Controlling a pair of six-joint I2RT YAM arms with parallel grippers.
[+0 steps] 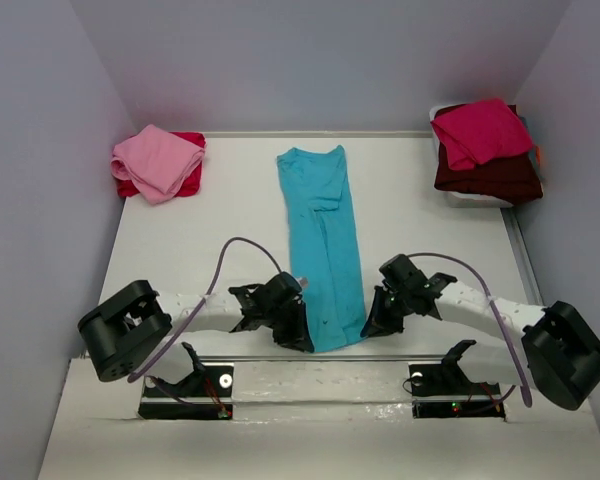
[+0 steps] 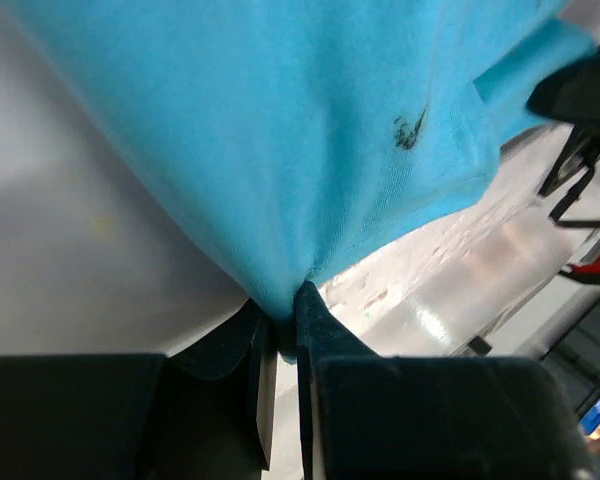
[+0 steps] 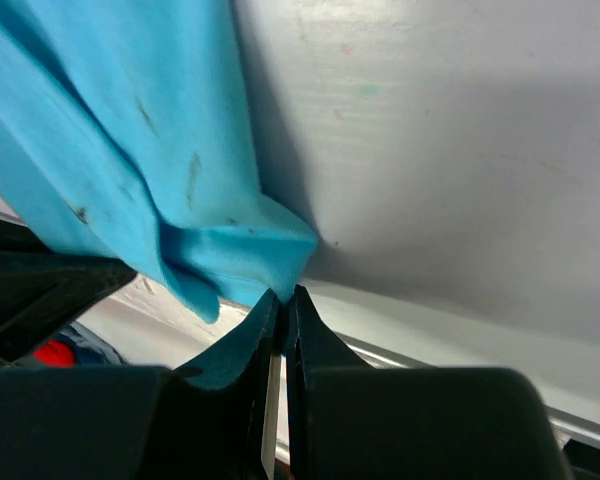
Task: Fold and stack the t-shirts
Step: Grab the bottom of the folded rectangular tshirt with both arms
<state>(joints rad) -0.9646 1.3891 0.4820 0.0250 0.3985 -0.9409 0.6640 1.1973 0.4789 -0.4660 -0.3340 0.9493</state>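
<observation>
White table (image 1: 180, 250) is shut in by pale walls at the left, right and far sides, and its near edge is bounded by a metal rim (image 1: 280, 362). The turquoise t-shirt (image 1: 320, 235) is laid lengthwise down the middle as a long narrow strip, its near hem reaching that rim. Bare surface is left on both sides of the turquoise t-shirt. Far to its left, against the wall, a pink t-shirt (image 1: 158, 162) is piled on a red t-shirt (image 1: 191, 139). Far to its right, a crimson t-shirt (image 1: 480, 130) is stacked on a dark maroon t-shirt (image 1: 490, 180). The left gripper (image 2: 283, 318) is set at the near left corner of the turquoise t-shirt, its jaws drawn almost together on a gathered pinch of the cloth. The right gripper (image 3: 284, 298) is set at the near right corner, its jaws all but touching, with the folded hem corner nipped at their tips
</observation>
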